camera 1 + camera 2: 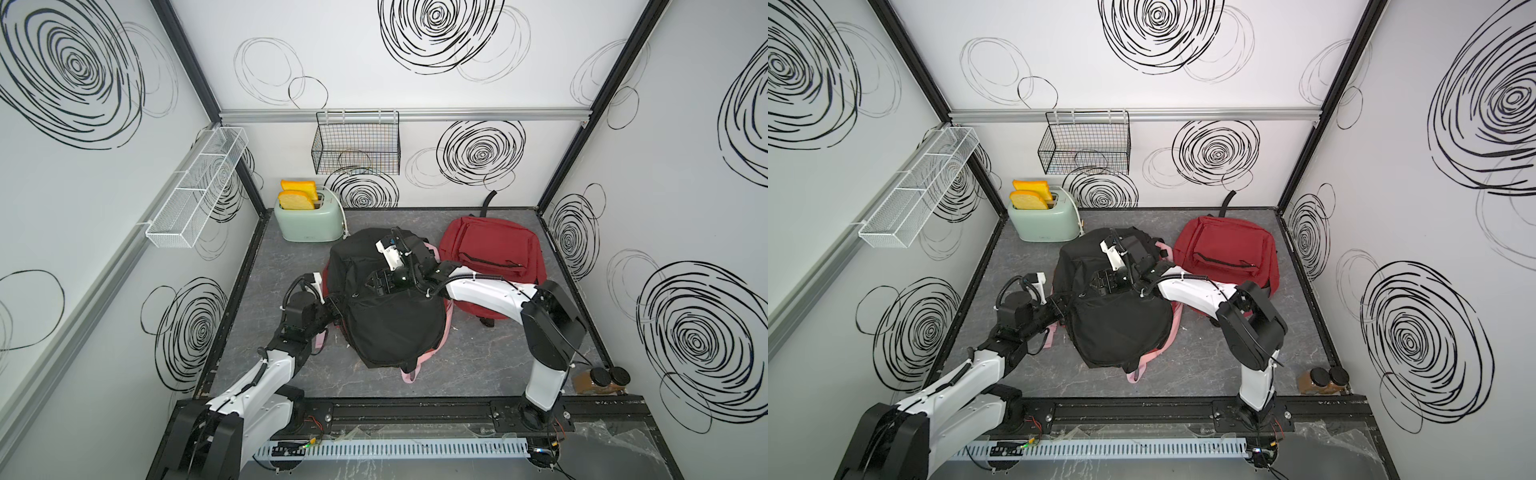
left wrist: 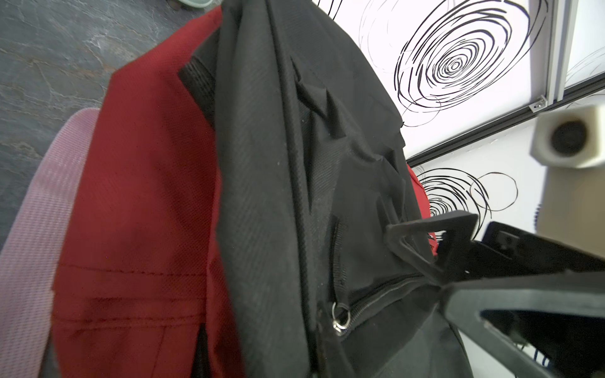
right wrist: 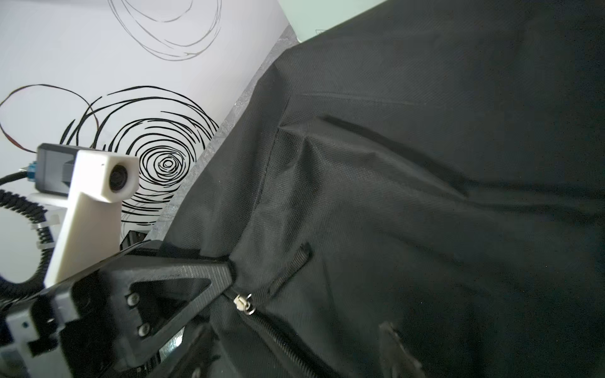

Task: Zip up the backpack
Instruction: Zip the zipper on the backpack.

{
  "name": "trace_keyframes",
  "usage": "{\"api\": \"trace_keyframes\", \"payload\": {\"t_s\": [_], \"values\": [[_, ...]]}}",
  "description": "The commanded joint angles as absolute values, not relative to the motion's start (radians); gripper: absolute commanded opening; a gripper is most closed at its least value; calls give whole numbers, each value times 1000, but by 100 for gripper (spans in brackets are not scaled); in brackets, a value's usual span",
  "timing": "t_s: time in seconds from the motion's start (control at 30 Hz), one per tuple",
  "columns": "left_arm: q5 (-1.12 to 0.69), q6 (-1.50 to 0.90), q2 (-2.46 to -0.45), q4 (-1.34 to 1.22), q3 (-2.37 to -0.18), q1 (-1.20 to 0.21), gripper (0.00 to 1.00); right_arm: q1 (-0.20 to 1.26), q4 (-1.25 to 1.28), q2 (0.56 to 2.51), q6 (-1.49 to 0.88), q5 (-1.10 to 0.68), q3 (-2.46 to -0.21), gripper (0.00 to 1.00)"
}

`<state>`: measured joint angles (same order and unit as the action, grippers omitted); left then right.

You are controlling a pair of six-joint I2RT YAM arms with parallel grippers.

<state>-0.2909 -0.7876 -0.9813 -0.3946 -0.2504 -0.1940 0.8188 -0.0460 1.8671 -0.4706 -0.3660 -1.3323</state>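
Directly under the right end effector [image 1: 376, 284], the black backpack [image 1: 395, 328] lies on the counter [image 1: 478, 365], showing its red part and pink straps [image 2: 36, 209]. That end effector is released; 1 finger [image 2: 458, 242] touches fabric near the zipper slider [image 3: 244, 302]. The left end effector [image 1: 332, 306] is clenched on the backpack's fabric just beside the slider. A 2nd, red backpack [image 1: 490, 249] sits to the right end effector's right.

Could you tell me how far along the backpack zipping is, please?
Done: left fingers pinch the black backpack beside its zipper slider. In hand: the right gripper hovers open near the slider, not gripping it. Left: grasp the pull and run the zip closed.
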Motion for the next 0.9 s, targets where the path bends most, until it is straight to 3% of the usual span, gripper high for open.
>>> {"api": "trace_keyframes", "payload": {"t_s": [0.0, 0.87], "values": [[-342, -801, -963, -504, -246, -189, 0, 820, 12, 1896, -505, -422, -1379, 82], [-376, -825, -946, -569, -218, -181, 0, 819, 171, 2069, -617, -633, -1395, 73]]}}
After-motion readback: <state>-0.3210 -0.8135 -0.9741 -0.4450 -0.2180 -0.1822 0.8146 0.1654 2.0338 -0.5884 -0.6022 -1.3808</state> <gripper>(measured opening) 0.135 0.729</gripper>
